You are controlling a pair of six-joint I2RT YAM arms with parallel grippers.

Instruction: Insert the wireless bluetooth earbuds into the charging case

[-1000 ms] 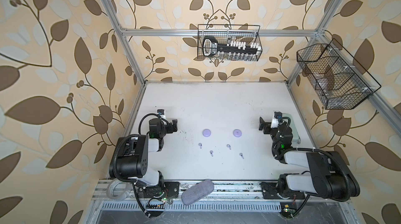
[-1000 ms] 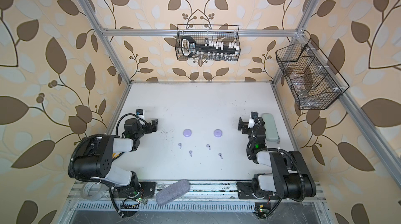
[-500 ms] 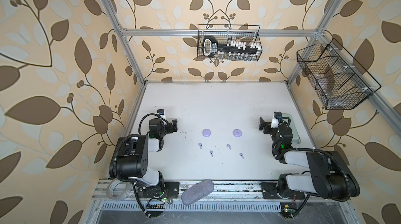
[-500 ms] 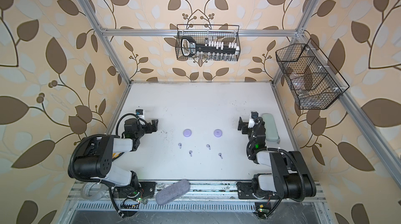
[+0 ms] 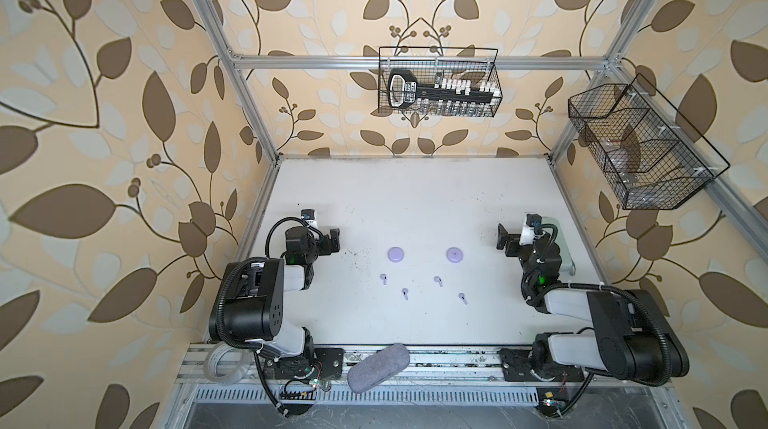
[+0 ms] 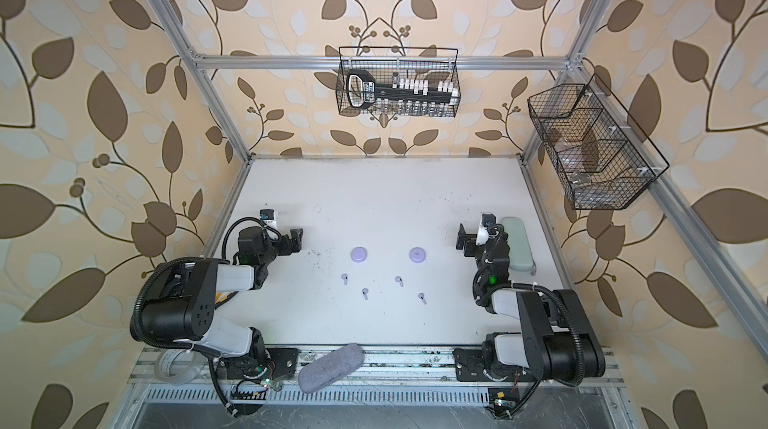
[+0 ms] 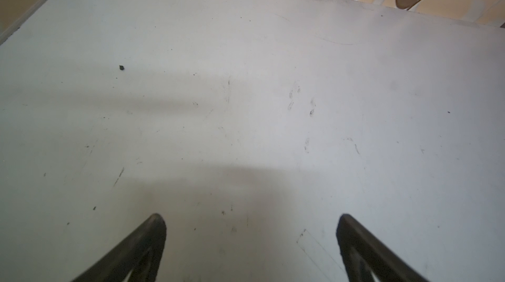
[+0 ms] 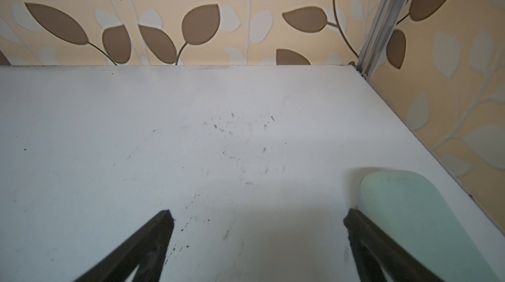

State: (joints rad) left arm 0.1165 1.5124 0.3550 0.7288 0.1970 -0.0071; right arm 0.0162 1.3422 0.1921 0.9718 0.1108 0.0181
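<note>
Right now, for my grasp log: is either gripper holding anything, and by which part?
Nothing is held. The left gripper and right gripper stand open, jaws empty; the earbuds lie loose, apart from both.

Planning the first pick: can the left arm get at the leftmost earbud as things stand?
Probably yes: the left gripper is open, and only bare table lies between it and that earbud.

Left arm (image 5: 253, 302) and right arm (image 5: 611, 323) sit folded back over their bases, elbows up. Left gripper (image 5: 333, 238) is low, jaws spread wide, nothing between them. Right gripper (image 5: 504, 238) is the same, wide apart and empty. The grippers are well apart.
</note>
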